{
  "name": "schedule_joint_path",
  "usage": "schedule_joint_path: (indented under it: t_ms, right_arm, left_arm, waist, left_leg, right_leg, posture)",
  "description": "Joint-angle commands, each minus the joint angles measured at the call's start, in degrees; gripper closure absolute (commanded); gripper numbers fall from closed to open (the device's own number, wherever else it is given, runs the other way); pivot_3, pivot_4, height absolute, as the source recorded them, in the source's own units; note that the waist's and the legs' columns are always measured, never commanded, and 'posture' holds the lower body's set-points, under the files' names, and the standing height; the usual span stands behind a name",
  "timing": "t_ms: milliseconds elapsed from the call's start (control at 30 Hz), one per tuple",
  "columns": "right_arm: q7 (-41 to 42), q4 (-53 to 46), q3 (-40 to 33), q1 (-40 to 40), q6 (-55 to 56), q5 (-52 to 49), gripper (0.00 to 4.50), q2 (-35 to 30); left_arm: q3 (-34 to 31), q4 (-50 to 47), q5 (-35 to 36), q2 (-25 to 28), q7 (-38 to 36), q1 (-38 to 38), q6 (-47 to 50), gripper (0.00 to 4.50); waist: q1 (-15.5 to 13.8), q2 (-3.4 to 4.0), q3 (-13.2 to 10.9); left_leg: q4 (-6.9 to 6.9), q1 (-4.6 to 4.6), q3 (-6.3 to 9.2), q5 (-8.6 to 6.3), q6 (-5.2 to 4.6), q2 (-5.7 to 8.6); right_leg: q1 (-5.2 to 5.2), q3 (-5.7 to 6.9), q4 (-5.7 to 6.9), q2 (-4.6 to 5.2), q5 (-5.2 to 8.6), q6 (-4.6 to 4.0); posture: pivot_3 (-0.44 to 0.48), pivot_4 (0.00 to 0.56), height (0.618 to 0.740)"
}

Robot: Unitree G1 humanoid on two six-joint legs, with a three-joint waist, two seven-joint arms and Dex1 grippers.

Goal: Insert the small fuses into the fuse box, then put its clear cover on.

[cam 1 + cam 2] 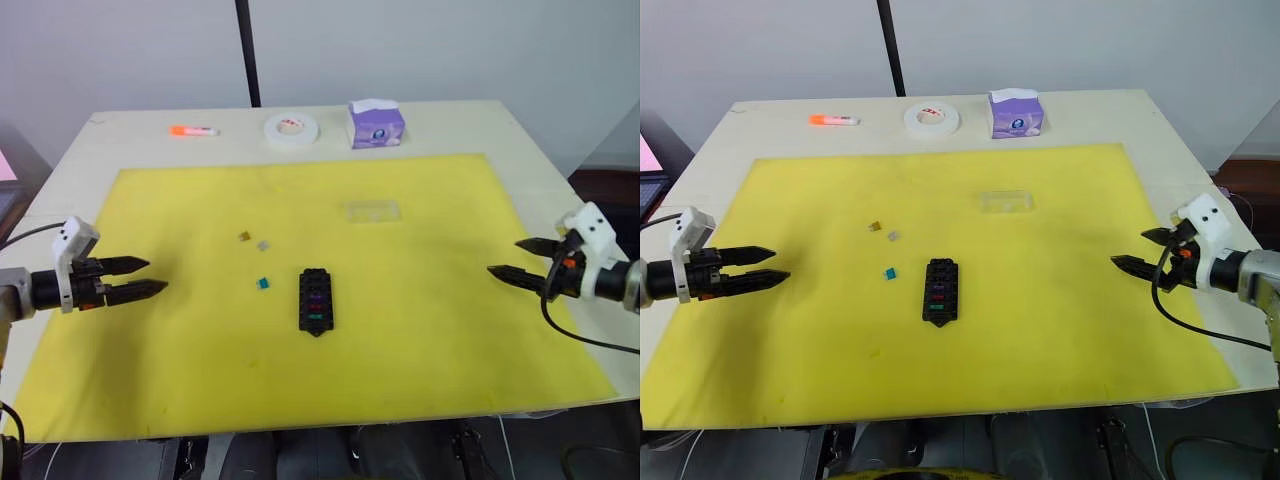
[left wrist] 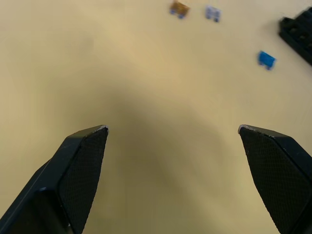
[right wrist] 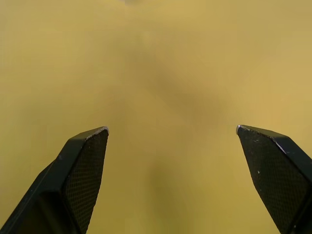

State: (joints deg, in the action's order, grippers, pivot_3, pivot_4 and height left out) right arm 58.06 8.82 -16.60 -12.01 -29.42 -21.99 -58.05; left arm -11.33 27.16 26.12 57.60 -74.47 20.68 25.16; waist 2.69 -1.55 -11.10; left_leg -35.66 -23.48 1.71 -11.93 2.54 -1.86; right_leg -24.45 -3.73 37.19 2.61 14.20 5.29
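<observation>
A yellow mat (image 1: pixel 420 330) covers most of the pale desk (image 1: pixel 520 135). The black fuse box (image 1: pixel 316 299) lies near the middle of the mat, a little toward the desk's near edge, its pointed end facing that edge. Three of the small fuses sit in its slots: a purple fuse (image 1: pixel 316 296), a red fuse (image 1: pixel 316 306) and a green fuse (image 1: pixel 316 317). Three more lie loose on the mat on the side of the box nearer the desk's left edge: a teal fuse (image 1: pixel 263 284) close beside the box, and farther toward the far edge a grey fuse (image 1: pixel 264 245) with an amber fuse (image 1: pixel 244 237) just beside it. The clear cover (image 1: pixel 373 211) lies flat on the mat, well apart from the box, toward the far edge.

The left tool (image 1: pixel 133 279) hovers over the mat near the desk's left edge, fingers spread wide and holding nothing. The right tool (image 1: pixel 518 258) hovers near the right edge, also spread wide and empty.

Along the far edge, off the mat, stand a white tape roll (image 1: pixel 291 128), a purple tissue box (image 1: pixel 376 124) and an orange marker (image 1: pixel 193 130).
</observation>
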Motion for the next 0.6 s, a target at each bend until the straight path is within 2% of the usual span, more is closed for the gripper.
schedule_joint_path:
  t_ms: [33, 600]
  right_arm:
    - [0.3, 0.9, -2.2, 0.3, 3.3, 0.3, 0.03, -0.1]
    - [-1.0, 0.3, -1.2, -0.7, 3.2, 0.5, 0.03, 1.2]
  left_arm:
    - [-1.8, 1.9, -1.6, 0.2, 1.1, 1.1, -3.6, 0.0]
    - [-0.1, 5.9, -5.4, -1.3, 0.9, 6.0, -8.0, 0.0]
  waist:
    - [0.0, 0.0, 0.0]
    - [-0.2, 0.0, 0.0]
  left_leg:
    - [0.01, 0.0, 0.0, 0.0, 0.0, 0.0]
    - [0.0, 0.0, -0.02, 0.0, 0.0, 0.02]
  right_leg:
    - [0.0, 0.0, 0.0, -0.01, 0.0, 0.01]
    - [0.02, -0.02, 0.01, -0.01, 0.0, 0.04]
  posture:
    - [0.0, 0.15, 0.74]
    - [0.0, 0.15, 0.74]
